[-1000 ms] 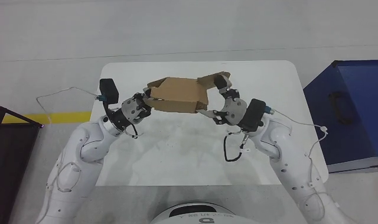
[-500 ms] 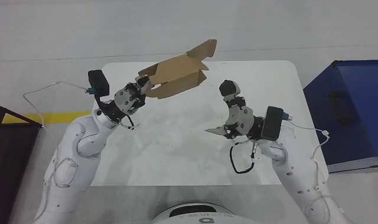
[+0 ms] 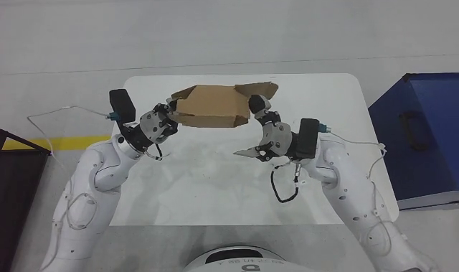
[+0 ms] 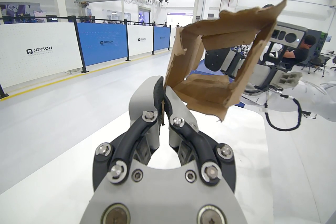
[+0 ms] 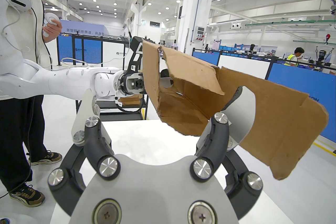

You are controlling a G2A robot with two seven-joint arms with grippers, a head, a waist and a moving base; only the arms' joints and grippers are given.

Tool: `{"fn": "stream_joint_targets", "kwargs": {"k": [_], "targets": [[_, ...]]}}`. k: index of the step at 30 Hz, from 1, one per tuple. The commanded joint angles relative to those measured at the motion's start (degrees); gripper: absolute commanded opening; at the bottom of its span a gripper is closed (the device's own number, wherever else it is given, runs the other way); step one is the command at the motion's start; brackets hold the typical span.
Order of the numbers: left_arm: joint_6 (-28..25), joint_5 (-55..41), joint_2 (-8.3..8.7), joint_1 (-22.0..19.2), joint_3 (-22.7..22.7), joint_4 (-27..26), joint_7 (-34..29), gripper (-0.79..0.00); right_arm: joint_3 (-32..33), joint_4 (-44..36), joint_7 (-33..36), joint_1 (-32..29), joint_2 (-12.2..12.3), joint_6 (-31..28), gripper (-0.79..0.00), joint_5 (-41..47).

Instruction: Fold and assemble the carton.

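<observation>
The left gripper [image 4: 163, 93] pinches only a flap of the carton [image 4: 204, 86] while the right gripper [image 5: 162, 101] gapes wide (holding nothing), so a shove could twist it free.

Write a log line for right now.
carton: held over table | left hand: shut on carton flap | right hand: open, at other end
</observation>
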Motion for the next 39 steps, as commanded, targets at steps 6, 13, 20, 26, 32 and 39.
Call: {"fn": "stream_joint_targets", "kwargs": {"k": [6,13,20,26,32,39], "targets": [[-0.08,-0.35,-0.12,-0.54,0.27,0.65,0.42,-0.785,-2.47,1.70,2.32,2.26,-0.45,-0.48,-0.068,2.34],[1.34,-2.53,-0.25,-1.57,0.05,2.12,-0.20,-0.785,-2.07,1.57,3.06,1.84,-0.44,0.77,-0.074,3.13],[2.22,-2.93,-0.39,-2.28,0.26,2.79,-0.77,-0.785,-1.75,0.26,2.09,0.76,-0.42,2.14,-0.135,2.28],[3.70,-3.15,-0.47,-2.80,-0.20,3.63,-1.04,-0.785,-1.21,-1.39,0.75,-1.18,-0.33,4.50,-0.148,0.42],[4.37,-2.82,-0.57,-3.30,0.00,3.62,-1.53,-0.785,-1.27,-2.63,1.32,-1.98,-0.25,5.32,-0.145,-1.37],[2.94,-1.24,-0.59,-3.33,0.22,3.24,-1.08,-0.785,-2.36,-2.81,3.63,-0.76,-0.41,6.45,-0.129,-2.67]]}}
